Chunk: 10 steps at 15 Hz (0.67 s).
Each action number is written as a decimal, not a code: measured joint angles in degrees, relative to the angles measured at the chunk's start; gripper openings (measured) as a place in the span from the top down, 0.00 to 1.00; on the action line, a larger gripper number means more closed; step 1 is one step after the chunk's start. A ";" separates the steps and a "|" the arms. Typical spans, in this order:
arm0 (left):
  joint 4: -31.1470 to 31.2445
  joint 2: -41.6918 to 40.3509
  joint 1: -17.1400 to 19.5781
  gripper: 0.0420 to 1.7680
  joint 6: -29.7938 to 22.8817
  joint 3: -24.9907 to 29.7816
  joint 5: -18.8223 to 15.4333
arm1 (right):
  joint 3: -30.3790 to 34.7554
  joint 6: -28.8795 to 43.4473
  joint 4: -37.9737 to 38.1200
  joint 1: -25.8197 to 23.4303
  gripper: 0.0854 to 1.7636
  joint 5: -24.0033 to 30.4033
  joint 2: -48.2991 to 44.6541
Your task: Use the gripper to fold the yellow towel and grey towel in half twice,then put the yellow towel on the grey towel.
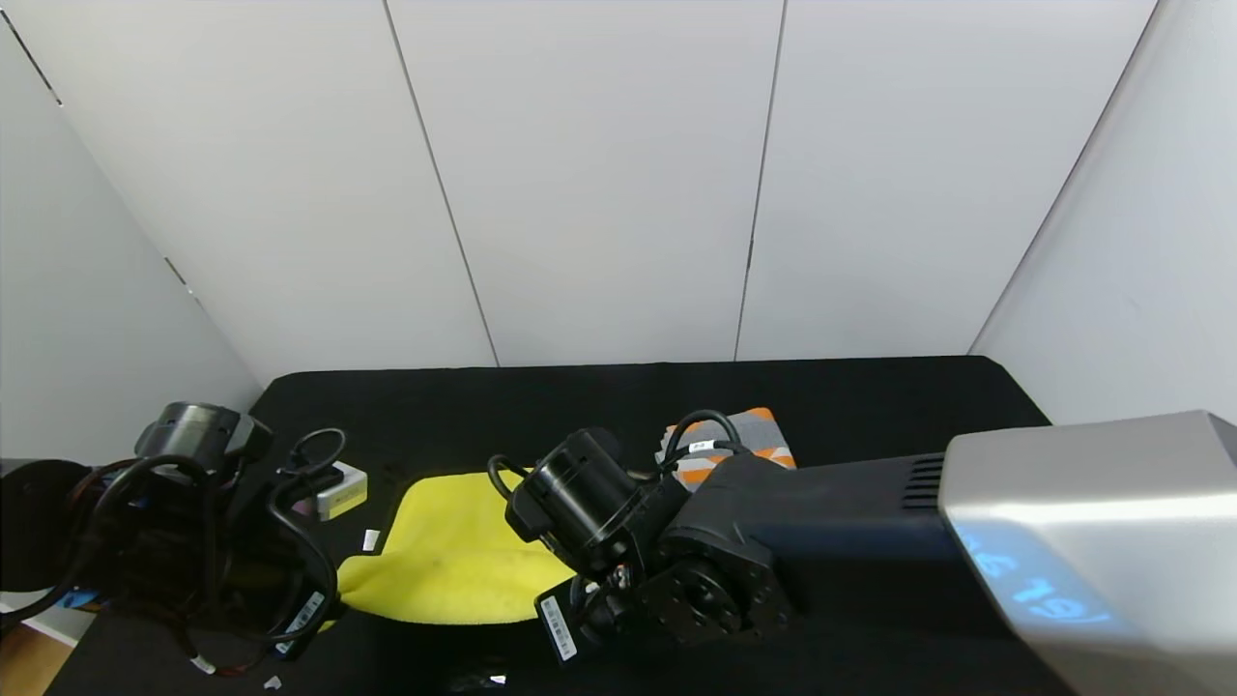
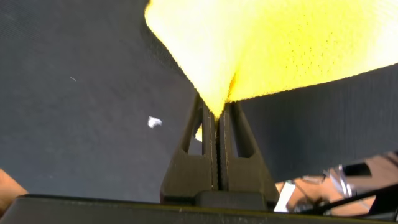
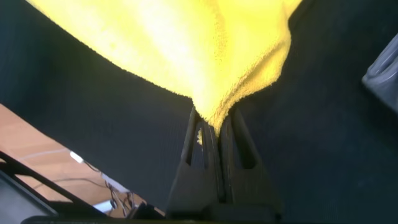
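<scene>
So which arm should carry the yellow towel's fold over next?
Neither alone: the left gripper and right gripper are each shut on a near corner of the yellow towel; probably move both together.

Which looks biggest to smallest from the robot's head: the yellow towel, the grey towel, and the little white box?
1. Yellow towel, biggest.
2. Grey towel, though the right arm hides much of it, so it may really be bigger.
3. Little white box, smallest.
</scene>
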 joint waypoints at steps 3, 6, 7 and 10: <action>0.00 0.63 0.85 0.96 -0.52 -2.69 0.00 | -2.72 -0.02 -0.11 -1.37 0.98 -0.06 0.68; 0.18 1.85 2.06 0.96 -0.48 -6.01 0.05 | -5.89 -0.13 -0.01 -2.47 0.98 -0.13 2.23; 0.22 2.58 2.23 0.96 -0.46 -7.33 0.11 | -7.44 -0.22 0.05 -2.89 0.98 -0.15 3.05; 0.24 5.44 2.43 0.96 -0.55 -11.22 0.16 | -11.96 -0.35 -0.20 -3.88 0.98 -1.23 5.69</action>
